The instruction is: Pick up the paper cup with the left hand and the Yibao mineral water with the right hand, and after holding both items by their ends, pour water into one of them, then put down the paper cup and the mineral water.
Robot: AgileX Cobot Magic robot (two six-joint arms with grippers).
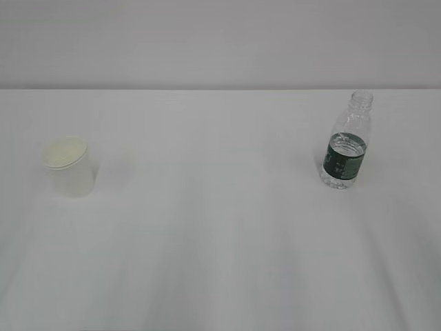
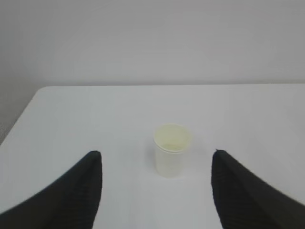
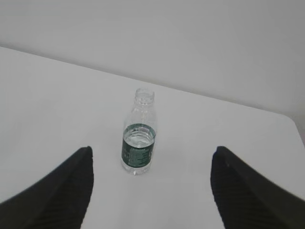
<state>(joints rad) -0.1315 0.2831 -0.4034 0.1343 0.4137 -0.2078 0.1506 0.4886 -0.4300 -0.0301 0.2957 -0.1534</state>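
— Two things in your exterior view: the paper cup (image 1: 69, 167) left of centre, the water bottle (image 1: 346, 146) at right, both upright on the table (image 1: 220, 262).
— And your left wrist view?
— Left gripper (image 2: 156, 183) spread wide, the cup between, untouched.
— Right wrist view?
— Right gripper (image 3: 151, 183) spread wide, bottle centred, untouched.

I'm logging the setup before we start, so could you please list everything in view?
paper cup: one, white with cream inside, upright on the table's left side.
Yibao mineral water: one, clear bottle with dark green label, uncapped, upright on the right side.
table: one, white, under both items.
wall: pale grey, behind the table.
left hand: black jaws open, short of the cup.
right hand: black jaws open, short of the bottle.
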